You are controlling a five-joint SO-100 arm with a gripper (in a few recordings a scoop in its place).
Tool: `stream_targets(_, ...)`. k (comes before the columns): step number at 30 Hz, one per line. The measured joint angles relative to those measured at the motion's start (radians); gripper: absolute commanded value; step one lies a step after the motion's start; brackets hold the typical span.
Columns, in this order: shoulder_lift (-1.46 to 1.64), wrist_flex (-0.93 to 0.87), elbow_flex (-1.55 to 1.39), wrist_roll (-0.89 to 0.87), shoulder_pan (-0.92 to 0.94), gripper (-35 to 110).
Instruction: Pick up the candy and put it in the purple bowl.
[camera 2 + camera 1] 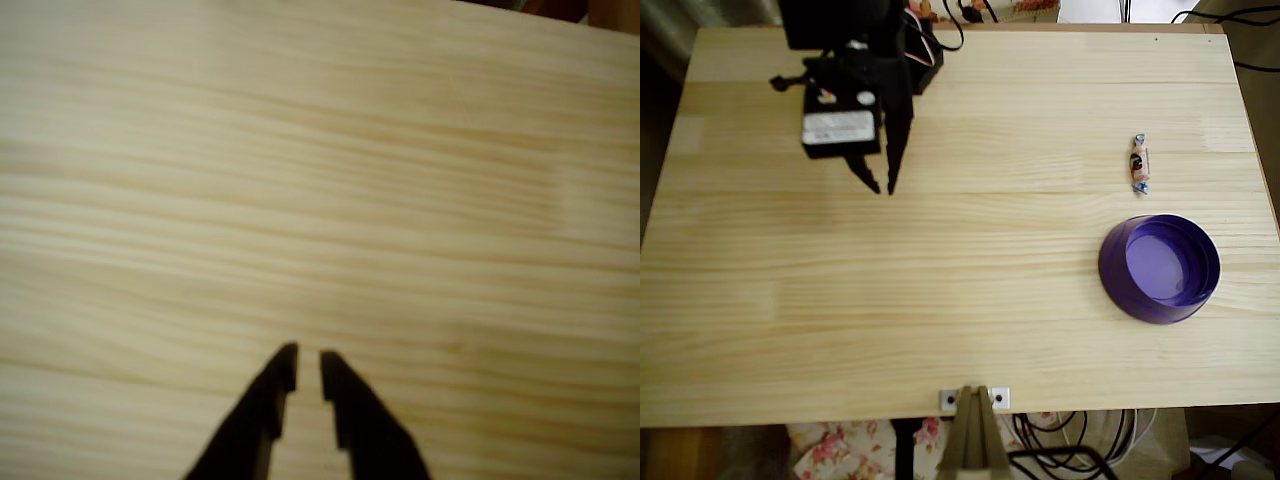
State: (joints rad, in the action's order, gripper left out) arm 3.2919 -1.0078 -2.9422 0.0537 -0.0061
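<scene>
The candy (1139,163), a small pinkish-white and red wrapped sweet with bluish twisted ends, lies on the table at the right in the overhead view. Just below it stands the purple bowl (1118,283), round and shallow, with nothing inside. My black gripper (883,188) hangs over the table's upper left, far from both. In the wrist view the gripper (309,362) points at bare wood, its two fingers nearly together with only a thin slit between them and nothing held.
The light wooden table (960,330) spreads wide between the gripper and the candy. Cables (970,12) run along the far edge by the arm's base. A small bracket (974,399) sits at the near edge.
</scene>
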Motion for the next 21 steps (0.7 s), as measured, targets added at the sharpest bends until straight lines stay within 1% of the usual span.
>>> stream_targets(7,-0.008,0.026,0.067,-0.043,-0.074,-1)
stream_targets(12,-0.011,0.009,0.109,-0.123,-0.100,-1)
stream_targets(15,-0.011,-0.058,0.160,-0.130,-0.123,-1)
stream_targets(19,-0.009,-0.250,0.244,-0.229,-0.087,-1)
stream_targets(21,-0.009,-0.296,0.278,-0.250,-0.112,-1)
